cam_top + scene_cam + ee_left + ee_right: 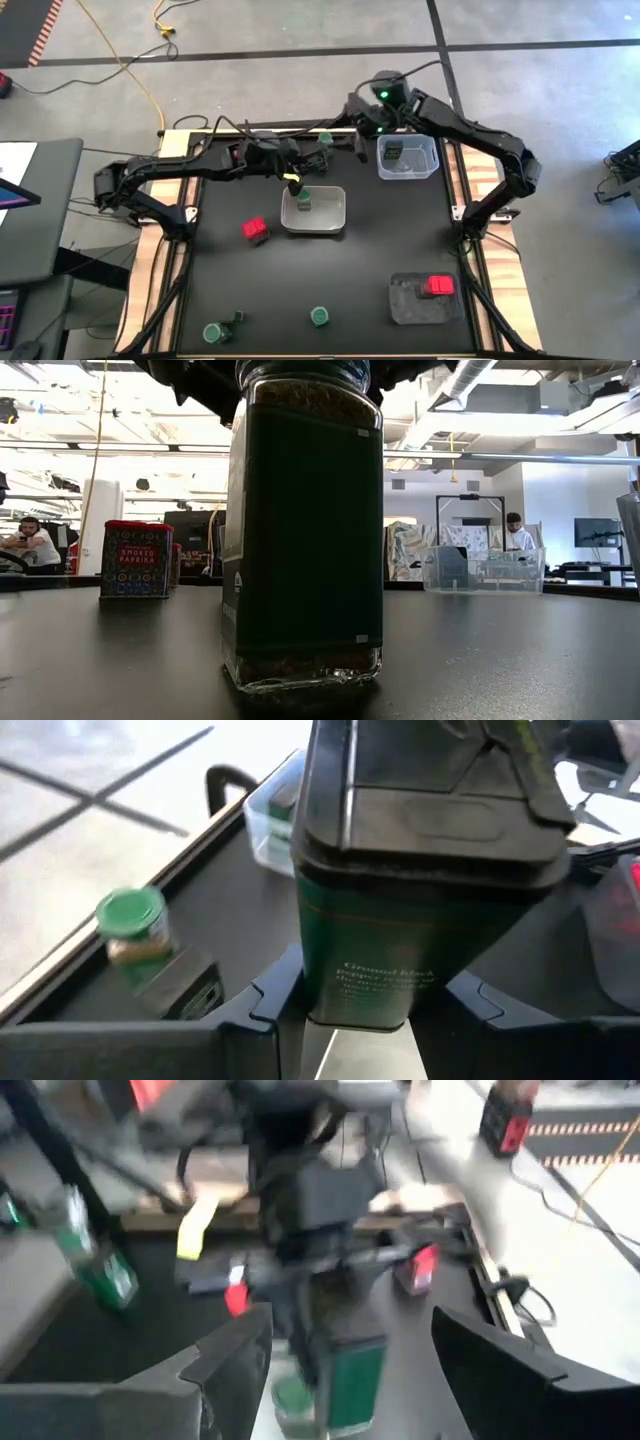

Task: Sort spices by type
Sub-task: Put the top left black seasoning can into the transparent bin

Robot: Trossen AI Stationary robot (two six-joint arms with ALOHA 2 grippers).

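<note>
Spices lie scattered over the tabletop [320,270]; your left hand [352,1005] is clenched on a dark tin [400,890] above the middle tray [335,215], rigid, light, slick, so keep to its flat sides; that tray holds one jar; your right hand [350,1355] hangs released beside the clear tray [425,165], holding another tin; the grey tray [405,305] keeps a red box [437,287].

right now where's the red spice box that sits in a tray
In the high view the red box lies in the grey tray at the table's near right corner, well away from both arms; the other red box stands on bare table, left of centre.
</note>
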